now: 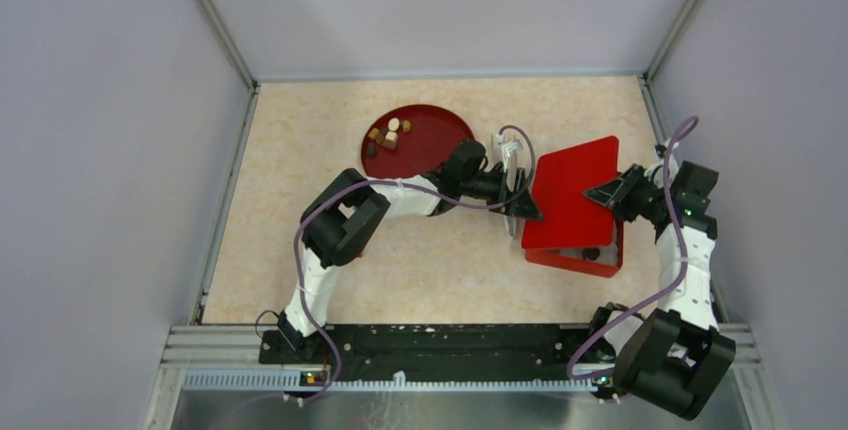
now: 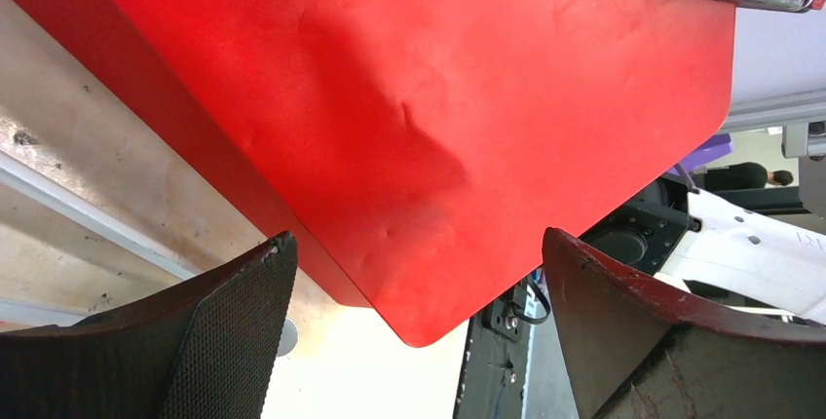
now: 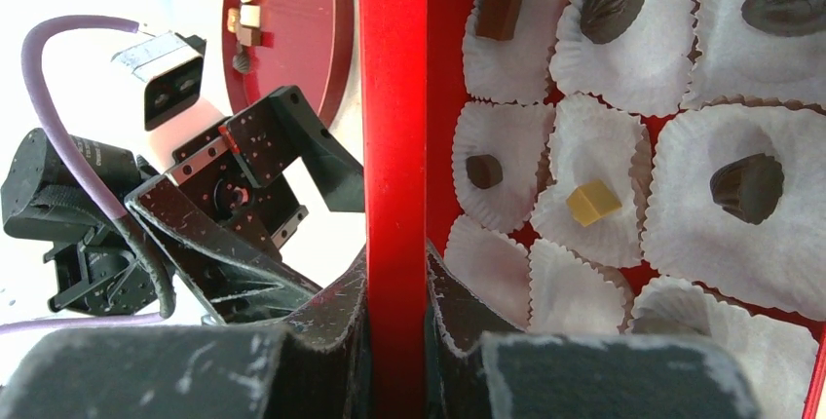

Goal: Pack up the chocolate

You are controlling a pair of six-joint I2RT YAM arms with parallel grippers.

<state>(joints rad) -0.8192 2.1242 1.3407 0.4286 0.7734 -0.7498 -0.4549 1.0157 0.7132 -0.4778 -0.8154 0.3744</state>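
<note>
Right gripper (image 3: 394, 283): you see its two fingers pressed together on the edge of the flat red rectangular lid (image 3: 393, 97), pinching it from both faces. Left gripper (image 2: 419, 253): its fingers are spread wide, with the rounded corner of the lid between them in the wrist view and no contact visible.

Beige marbled tabletop (image 1: 440, 260): it carries everything below.

Lid: from above it hangs tilted over the shallow red box (image 1: 570, 258) at the right of the table and covers most of it (only the near strip of the box shows in that view).

Round dark-red plate (image 1: 440, 130): it sits toward the far side of the table, left of the box and well apart from it.

White crinkled paper cups (image 3: 672, 68): they stand packed edge to edge inside the box.

Chocolate pieces: you can count six in the cups, one per cup, five dark brown (image 3: 612, 7) and one caramel-tan (image 3: 593, 203). A small cluster of brown, tan and white pieces (image 1: 388, 135) lies on the left part of the plate.
</note>
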